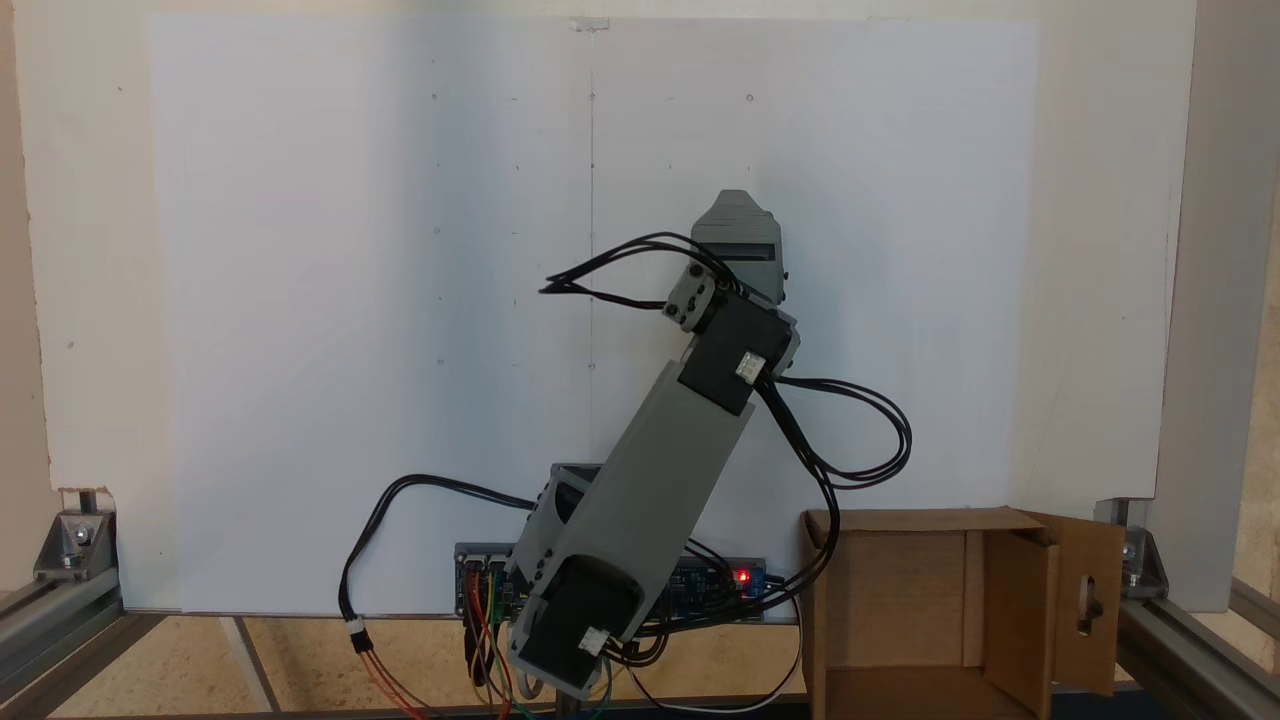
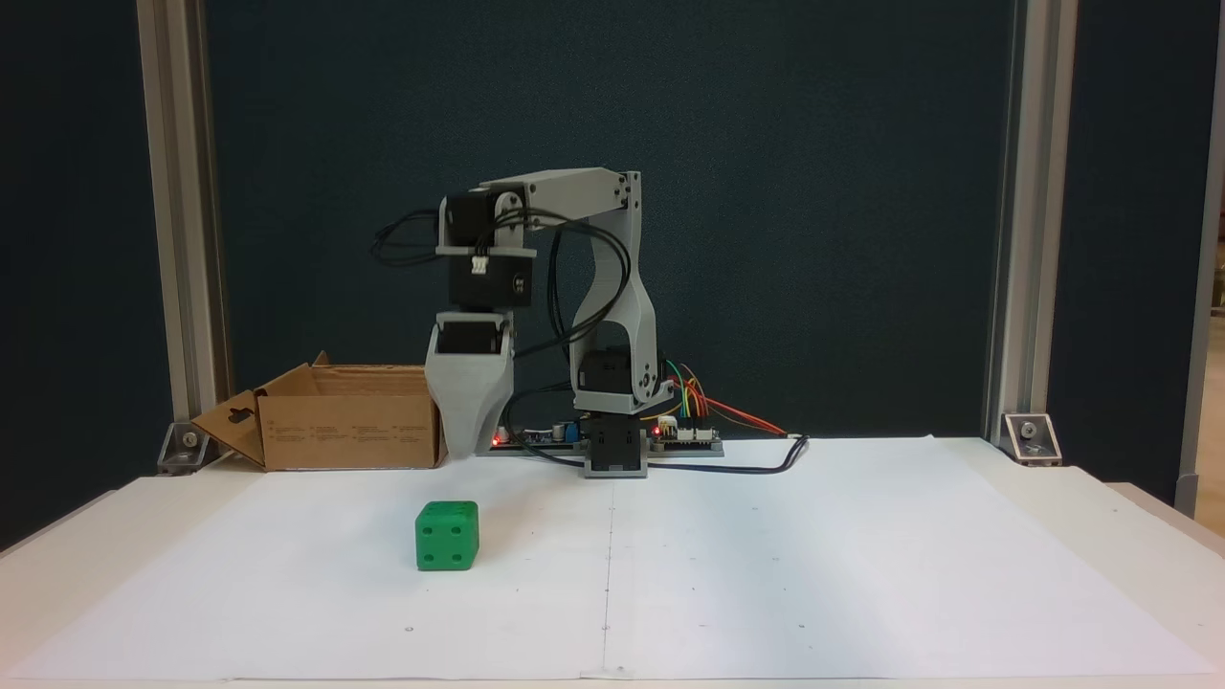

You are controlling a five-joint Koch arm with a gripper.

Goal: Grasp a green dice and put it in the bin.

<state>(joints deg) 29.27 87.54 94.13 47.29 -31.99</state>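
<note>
The arm bends over, its jaws (image 2: pixel 466 450) pointing down above the surface (image 2: pixel 861 574); I cannot tell their spread. One green dice (image 2: pixel 447 536) lies at their six o'clock, one bin (image 2: pixel 345 421) at nine o'clock.

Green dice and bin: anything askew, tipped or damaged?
Nothing stands out. The green dice sits flat on the white paper, intact, four pips facing the camera. The bin stands upright behind it, flaps open, beside the arm's base. The gripper hangs above the table, touching neither.
</note>
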